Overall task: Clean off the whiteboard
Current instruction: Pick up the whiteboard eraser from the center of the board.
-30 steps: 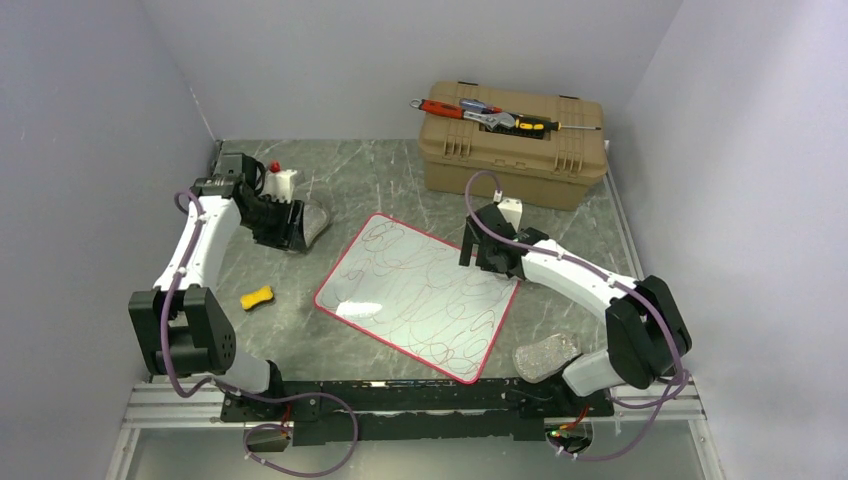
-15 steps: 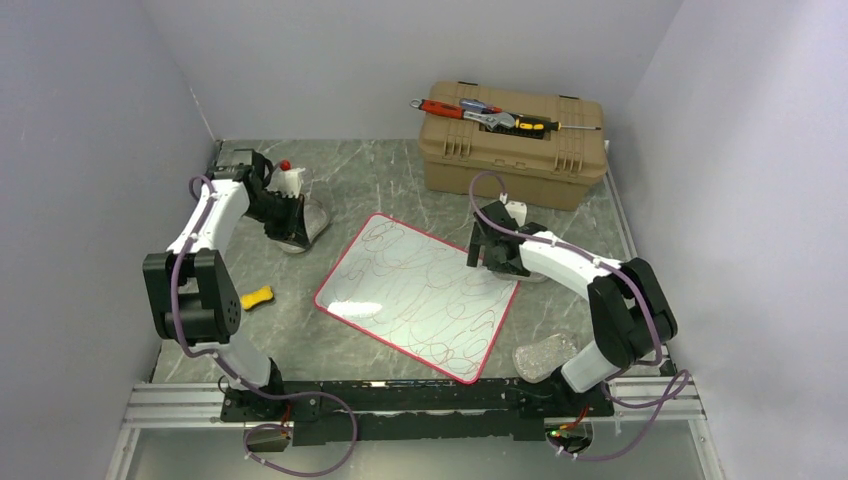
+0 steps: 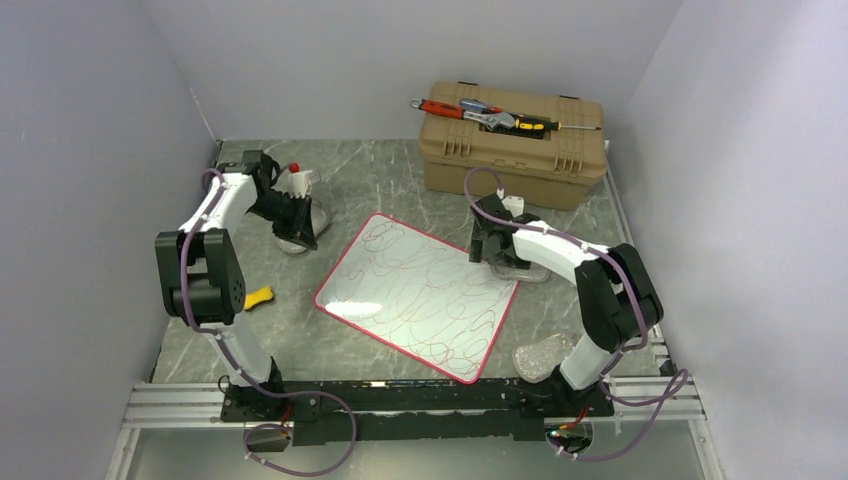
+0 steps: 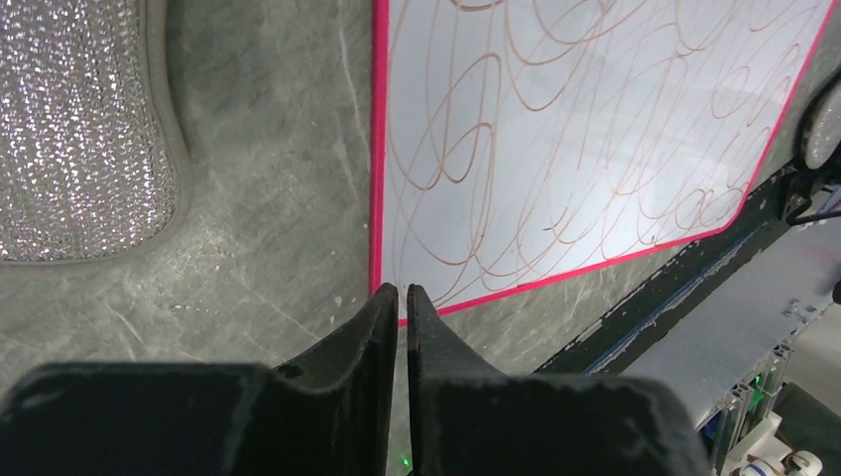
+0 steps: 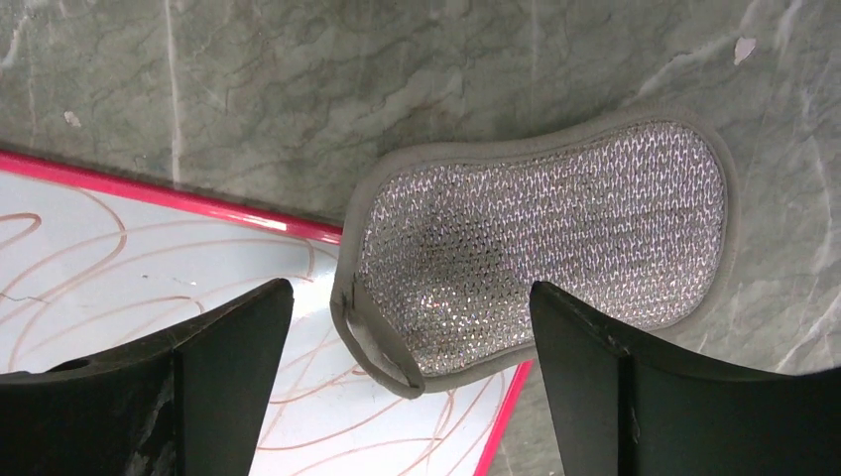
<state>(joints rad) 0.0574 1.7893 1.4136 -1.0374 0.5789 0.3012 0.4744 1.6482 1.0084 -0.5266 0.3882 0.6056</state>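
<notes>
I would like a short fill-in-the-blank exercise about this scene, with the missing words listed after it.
The whiteboard has a thin ___ rim.
The right fingers stand ___ over a silver mesh pad.
The left fingers are ___, with nothing between them.
Tools lie on the tan ___.
Missing words: red; open; shut; toolbox.

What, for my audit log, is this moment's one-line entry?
left gripper: shut, empty | right gripper: open above mesh pad | mesh pad: overlapping whiteboard edge | whiteboard: scribbled

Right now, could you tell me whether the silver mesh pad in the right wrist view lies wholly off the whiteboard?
No, one end of the silver mesh pad overlaps the red rim of the whiteboard.
</notes>
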